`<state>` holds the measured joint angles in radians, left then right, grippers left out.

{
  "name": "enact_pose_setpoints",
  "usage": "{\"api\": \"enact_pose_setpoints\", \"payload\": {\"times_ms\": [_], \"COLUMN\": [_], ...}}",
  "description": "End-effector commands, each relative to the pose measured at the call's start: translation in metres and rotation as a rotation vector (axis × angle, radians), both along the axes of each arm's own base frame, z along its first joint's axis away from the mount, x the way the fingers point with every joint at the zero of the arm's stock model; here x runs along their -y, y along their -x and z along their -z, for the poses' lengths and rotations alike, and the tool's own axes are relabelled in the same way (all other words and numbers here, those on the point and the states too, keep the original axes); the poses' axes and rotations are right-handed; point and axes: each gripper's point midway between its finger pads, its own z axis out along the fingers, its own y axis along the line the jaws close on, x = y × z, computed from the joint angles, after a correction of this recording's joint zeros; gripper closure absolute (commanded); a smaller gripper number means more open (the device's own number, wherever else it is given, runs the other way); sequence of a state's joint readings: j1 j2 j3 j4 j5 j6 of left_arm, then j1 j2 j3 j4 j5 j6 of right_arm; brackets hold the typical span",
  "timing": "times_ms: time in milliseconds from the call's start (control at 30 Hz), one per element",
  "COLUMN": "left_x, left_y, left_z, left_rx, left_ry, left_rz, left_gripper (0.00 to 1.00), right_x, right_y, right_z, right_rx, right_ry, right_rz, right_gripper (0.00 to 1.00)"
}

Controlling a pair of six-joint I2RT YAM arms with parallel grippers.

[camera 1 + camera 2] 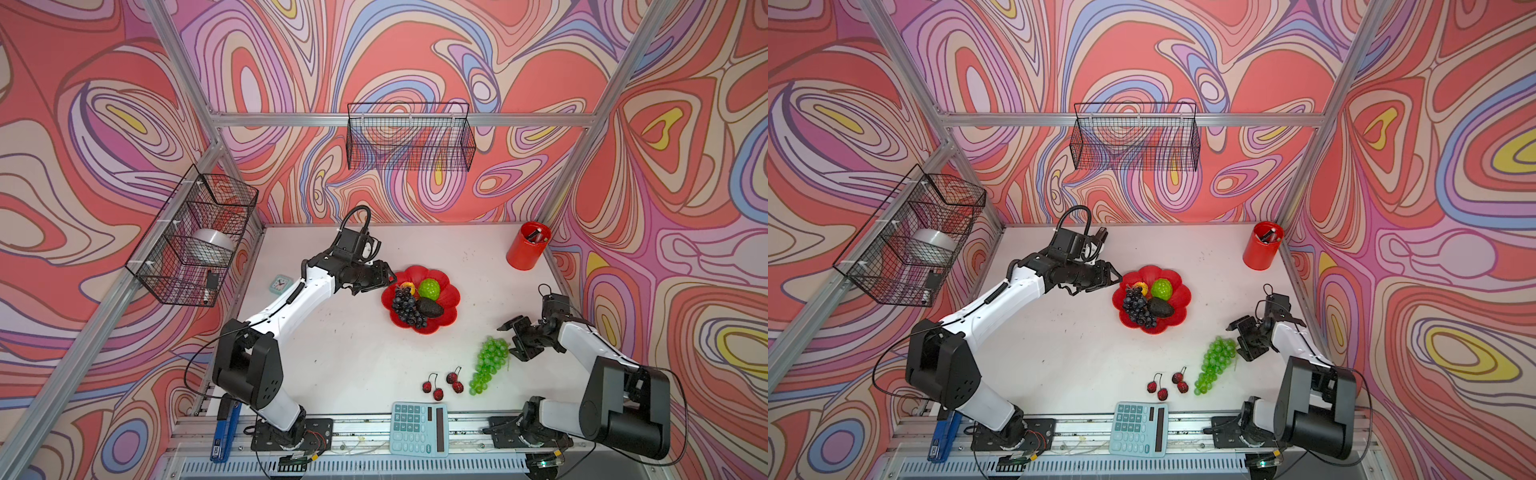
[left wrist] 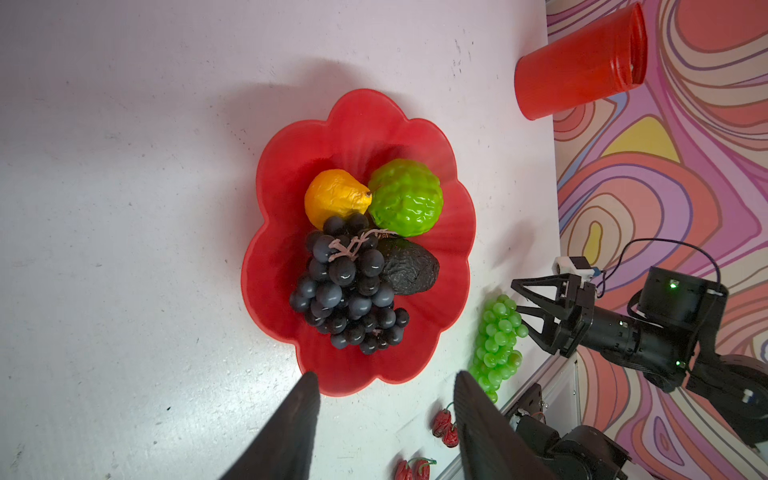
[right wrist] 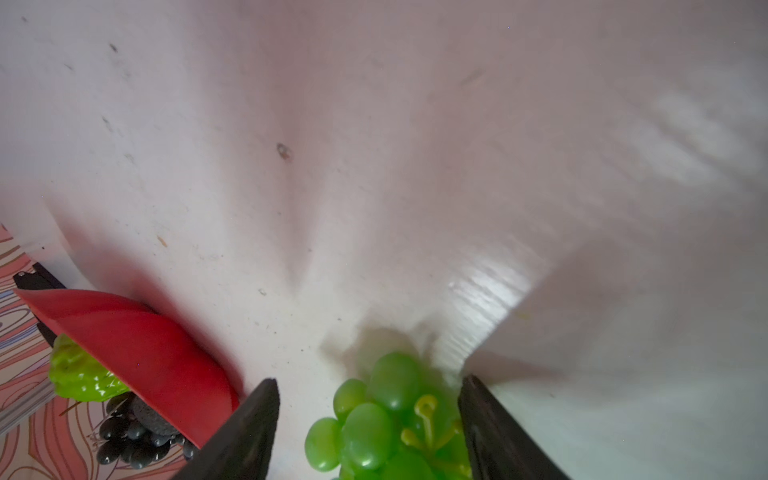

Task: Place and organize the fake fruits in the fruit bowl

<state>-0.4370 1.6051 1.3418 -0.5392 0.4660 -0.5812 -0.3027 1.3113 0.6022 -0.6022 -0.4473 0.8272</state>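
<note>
My right tool point(image 3: 370, 378) stands open, one black finger on each side of the stem end of the green grape bunch point(image 3: 374, 419). On one side I can see bare surface point(image 1: 332, 353) between the finger and the grapes, so nothing is clamped. That bunch lies flat on the surface outside the fruit bowl point(image 1: 446, 309), off the bowl's right side and toward my base, near it but not touching.

My left tool point(image 2: 385, 374) is open as well and holds nothing. It hangs at the bowl's left edge, with the scalloped red rim showing between its fingers.

Four fruits lie inside the bowl, packed close together:
- The dark grape bunch point(image 2: 349, 291) fills the side nearest my left tool.
- The avocado point(image 2: 411, 266) lies against the dark bunch, toward the bowl's right.
- The small yellow fruit point(image 2: 334, 197) sits on the bowl's far side.
- The bumpy green ball point(image 2: 405, 197) sits on that far side too, touching the yellow fruit.

Two pairs of red stemmed berries point(image 1: 432, 388) point(image 1: 455, 382) lie on the surface on my side of the bowl, well apart from it. A teal calculator point(image 1: 419, 428) rests farther from the bowl in that same direction. A tall red cup point(image 1: 525, 247) stands upright well beyond the bowl's right side, in the far corner. A small teal clock point(image 1: 281, 283) sits to the bowl's left, past my left arm.
</note>
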Motion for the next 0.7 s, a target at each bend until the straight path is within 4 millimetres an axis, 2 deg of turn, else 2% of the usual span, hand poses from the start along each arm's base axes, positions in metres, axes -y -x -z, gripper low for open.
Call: {"api": "enact_pose_setpoints", "payload": {"times_ms": [0,133,300,433,567,667], "left_x": [-0.002,-0.001,-0.003,-0.002,-0.001,-0.002], "left_y": [0.0,0.0,0.0,0.001,0.001,0.001], "left_z": [-0.012,-0.012,-0.013,-0.013,-0.014,-0.014], "left_rx": [0.009,0.0,-0.002,-0.003,0.0,0.007], "left_ry": [0.003,0.008,0.006,0.005,0.006,-0.001], "left_rz": [-0.021,-0.028,-0.04,-0.044,-0.042,-0.037], "left_gripper": [0.45,0.45,0.45,0.45,0.45,0.45], "right_x": [0.001,0.0,-0.008,-0.009,0.001,0.006], "right_y": [-0.025,-0.042,-0.048,-0.041,-0.036,-0.016], "right_z": [-0.012,-0.02,-0.021,-0.023,-0.043,-0.049], "right_rx": [0.103,0.162,0.186,0.173,0.184,0.106], "right_ry": [-0.016,-0.039,-0.099,-0.082,0.001,0.053], "right_rz": [-0.013,-0.033,-0.052,-0.077,-0.057,-0.059], "right_gripper": [0.32,0.33,0.36,0.36,0.34,0.29]}}
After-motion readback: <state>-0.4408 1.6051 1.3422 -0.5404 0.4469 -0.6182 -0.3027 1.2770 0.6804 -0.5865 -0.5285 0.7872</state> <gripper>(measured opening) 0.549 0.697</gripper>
